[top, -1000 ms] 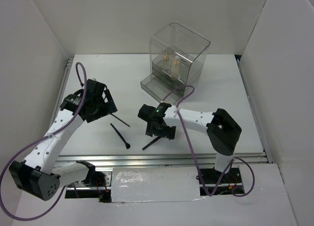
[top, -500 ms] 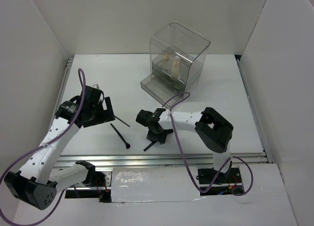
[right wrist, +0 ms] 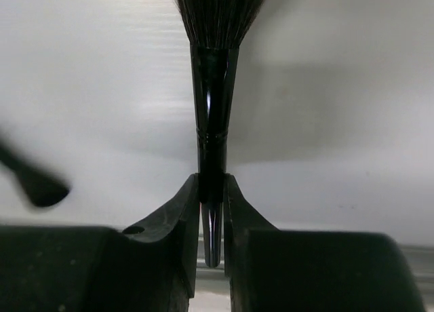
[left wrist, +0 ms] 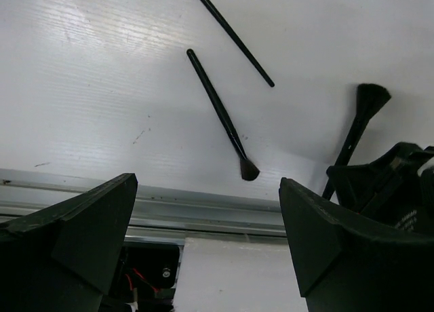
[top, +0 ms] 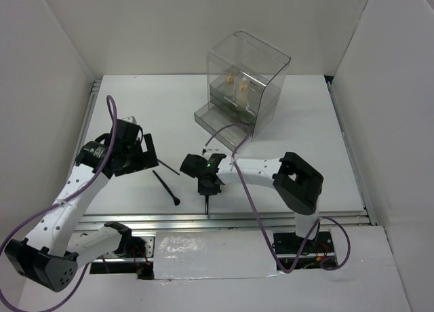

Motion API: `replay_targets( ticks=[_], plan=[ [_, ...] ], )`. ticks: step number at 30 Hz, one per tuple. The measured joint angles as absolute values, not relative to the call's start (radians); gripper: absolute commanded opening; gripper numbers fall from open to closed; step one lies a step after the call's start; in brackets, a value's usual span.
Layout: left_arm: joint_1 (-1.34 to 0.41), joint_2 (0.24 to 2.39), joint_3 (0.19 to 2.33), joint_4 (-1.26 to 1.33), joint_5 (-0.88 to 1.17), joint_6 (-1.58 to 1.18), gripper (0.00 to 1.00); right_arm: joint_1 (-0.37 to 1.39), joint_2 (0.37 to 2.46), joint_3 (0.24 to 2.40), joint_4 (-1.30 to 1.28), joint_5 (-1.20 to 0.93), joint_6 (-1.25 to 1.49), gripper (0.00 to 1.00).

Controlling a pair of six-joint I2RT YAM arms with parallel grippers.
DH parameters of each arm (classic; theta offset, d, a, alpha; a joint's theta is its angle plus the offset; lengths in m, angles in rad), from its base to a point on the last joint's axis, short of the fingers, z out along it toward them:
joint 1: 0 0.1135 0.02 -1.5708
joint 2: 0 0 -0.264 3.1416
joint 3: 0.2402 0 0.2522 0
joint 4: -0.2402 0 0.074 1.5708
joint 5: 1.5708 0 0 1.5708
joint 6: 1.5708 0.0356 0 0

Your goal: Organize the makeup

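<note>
My right gripper (right wrist: pixel 211 184) is shut on the handle of a thin black brush (right wrist: pixel 211 108), whose bristles point to the top of the wrist camera's view. From above, that brush (top: pixel 205 204) sticks out of the right gripper (top: pixel 207 187) toward the near edge. A second brush (top: pixel 166 188) lies on the table between the arms, and a third brush (top: pixel 167 167) lies by my left gripper (top: pixel 139 156). The left gripper (left wrist: pixel 207 190) is open and holds nothing; below it lie both loose brushes (left wrist: pixel 218 112) (left wrist: pixel 230 34). Two small gold-topped items (top: pixel 236 83) stand inside the clear box.
The clear acrylic box (top: pixel 261 61) with a low front tray (top: pixel 210 119) stands at the back centre. White walls close in the left and right sides. A metal rail (top: pixel 224 220) runs along the table's near edge.
The right gripper has closed on the brush and turned it from a diagonal to point toward the near edge. The left arm shifted a little.
</note>
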State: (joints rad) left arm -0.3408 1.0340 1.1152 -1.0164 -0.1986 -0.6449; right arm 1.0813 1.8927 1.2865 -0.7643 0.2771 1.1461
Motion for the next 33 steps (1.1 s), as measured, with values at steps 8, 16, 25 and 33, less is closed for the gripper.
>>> replay_targets(
  ticks=[8, 16, 25, 33],
  plan=[
    [-0.334, 1.09, 1.229, -0.993, -0.192, -0.768, 0.99, 0.952, 1.804, 1.566, -0.672, -0.153, 0.356, 0.0],
    [-0.308, 1.235, 1.288, -0.932, -0.12, -0.864, 0.99, 0.68, 1.961, 2.127, -0.778, -0.202, -0.183, 0.0],
    [-0.301, 1.241, 1.278, -0.904, -0.109, -0.86, 0.99, 0.587, 2.108, 2.064, -0.77, 0.034, -0.371, 0.0],
    [-0.268, 1.202, 1.229, -0.922, -0.131, -0.839, 0.99, 0.585, 2.107, 1.85, -0.691, 0.162, -0.411, 0.55]
  ],
)
